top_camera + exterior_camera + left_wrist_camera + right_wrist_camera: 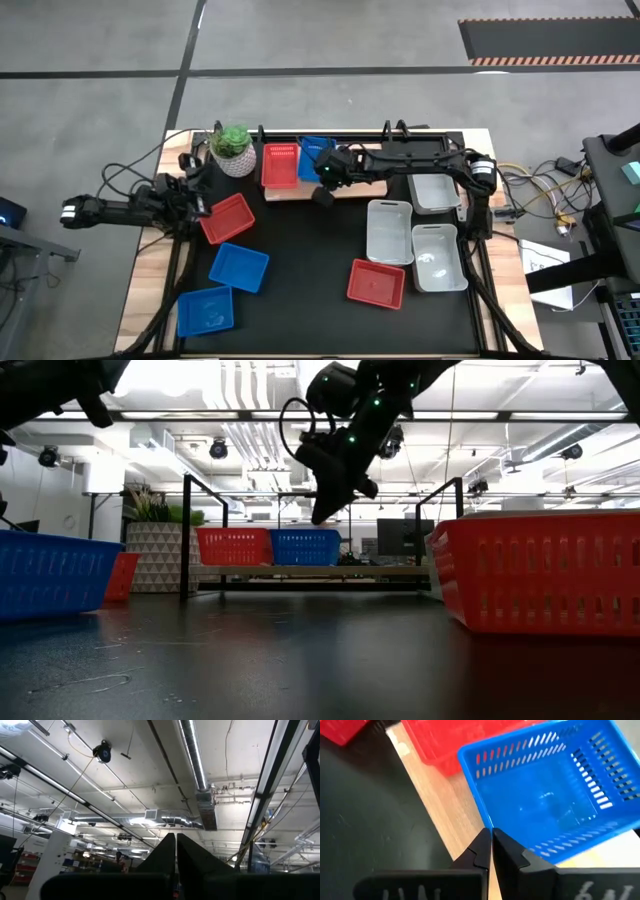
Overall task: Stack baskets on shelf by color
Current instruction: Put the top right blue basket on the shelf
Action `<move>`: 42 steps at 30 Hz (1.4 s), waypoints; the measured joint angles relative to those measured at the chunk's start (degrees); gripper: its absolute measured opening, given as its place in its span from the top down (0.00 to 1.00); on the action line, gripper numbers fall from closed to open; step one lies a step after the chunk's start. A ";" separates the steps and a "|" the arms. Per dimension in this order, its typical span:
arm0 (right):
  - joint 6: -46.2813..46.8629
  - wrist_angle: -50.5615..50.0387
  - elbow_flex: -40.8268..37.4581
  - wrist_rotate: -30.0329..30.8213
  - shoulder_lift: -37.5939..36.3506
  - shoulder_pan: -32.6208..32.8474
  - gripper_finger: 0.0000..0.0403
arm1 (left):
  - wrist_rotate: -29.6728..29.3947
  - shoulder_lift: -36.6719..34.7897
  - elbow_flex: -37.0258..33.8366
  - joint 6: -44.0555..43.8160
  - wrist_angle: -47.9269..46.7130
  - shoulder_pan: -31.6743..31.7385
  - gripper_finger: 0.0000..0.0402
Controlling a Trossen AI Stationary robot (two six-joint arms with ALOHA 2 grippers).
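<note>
On the light-wood shelf at the table's far edge, a red basket and a blue basket stand side by side. My right gripper hangs shut above the shelf's near edge, raised in the low view. In the right wrist view its tips are next to the blue basket's corner, touching nothing. My left gripper waits shut at the table's left, beside a loose red basket, its fingers aimed at the ceiling. Other baskets lie on the black tabletop.
Two blue baskets lie near left and a red one near centre. Of three whitish-grey baskets, two are on the right and one sits by the shelf's right end. A white plant pot stands left of the shelf.
</note>
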 joint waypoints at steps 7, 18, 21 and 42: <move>-0.28 -1.64 1.58 0.08 -0.11 0.17 0.98 | 0.02 -0.18 0.00 -1.52 -0.01 -0.01 1.00; -2.62 14.13 1.39 2.97 2.86 -0.34 0.98 | 0.04 -0.18 -0.02 -1.53 0.18 0.00 1.00; -2.64 13.85 1.31 2.97 4.72 -0.40 0.98 | 0.07 -0.18 -0.02 -1.58 0.19 0.00 1.00; -2.59 0.18 1.64 2.97 2.87 -0.38 0.98 | 0.17 0.29 -0.09 -3.17 -0.10 -0.02 1.00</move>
